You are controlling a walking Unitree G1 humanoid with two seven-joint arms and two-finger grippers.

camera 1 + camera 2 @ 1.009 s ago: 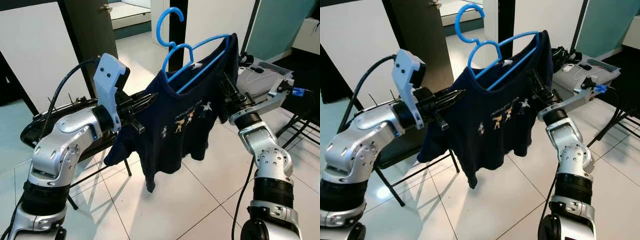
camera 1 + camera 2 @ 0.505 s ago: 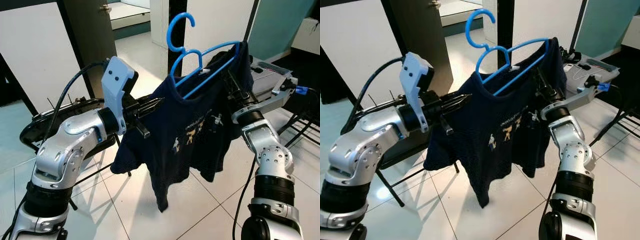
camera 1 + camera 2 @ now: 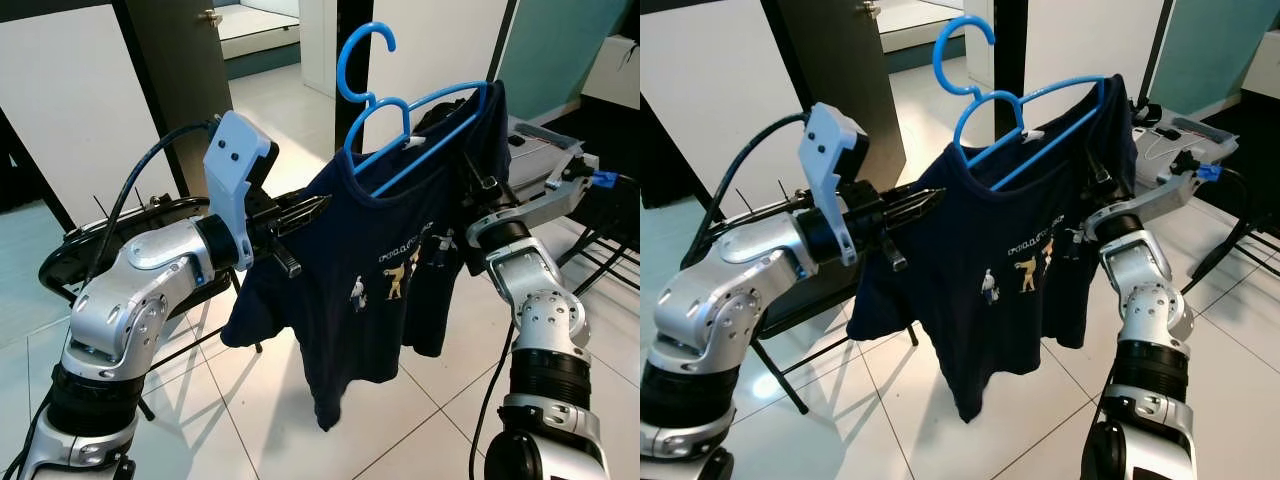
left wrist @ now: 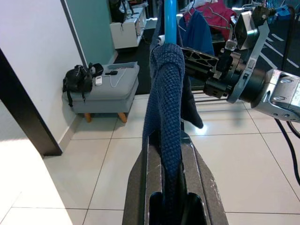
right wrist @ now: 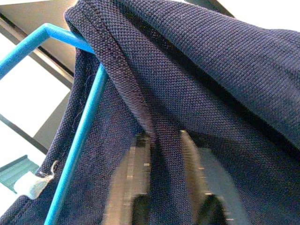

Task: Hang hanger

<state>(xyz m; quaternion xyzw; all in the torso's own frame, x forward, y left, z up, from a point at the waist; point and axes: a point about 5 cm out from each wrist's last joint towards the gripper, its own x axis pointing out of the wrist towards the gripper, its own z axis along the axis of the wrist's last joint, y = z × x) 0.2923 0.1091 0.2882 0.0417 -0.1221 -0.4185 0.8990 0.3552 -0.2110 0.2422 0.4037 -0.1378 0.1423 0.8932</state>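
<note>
A blue plastic hanger [image 3: 341, 65] carries a navy T-shirt [image 3: 380, 270] with a small printed design, held up in the air between my two arms. My left gripper [image 3: 315, 207] is shut on the shirt's shoulder at one end of the hanger. In the left wrist view the knit fabric [image 4: 166, 84] is pinched between the black fingers [image 4: 154, 187]. My right gripper [image 3: 478, 185] is open at the other shoulder. In the right wrist view its fingers [image 5: 140, 159] stand apart against the cloth beside the blue bar [image 5: 79, 131]. The hook points up, free.
A black chair [image 3: 110, 230] stands behind my left arm, before a dark door [image 3: 180, 70]. A black upright post [image 3: 352, 40] rises just behind the hook. A grey bench [image 3: 540, 150] with cables sits at the right, with black rack legs [image 3: 600, 250] beside it. White tiled floor [image 3: 400, 410] lies below.
Both grippers have moved slightly to the right with the hanger and shirt. The shirt's hem has swung along with them.
</note>
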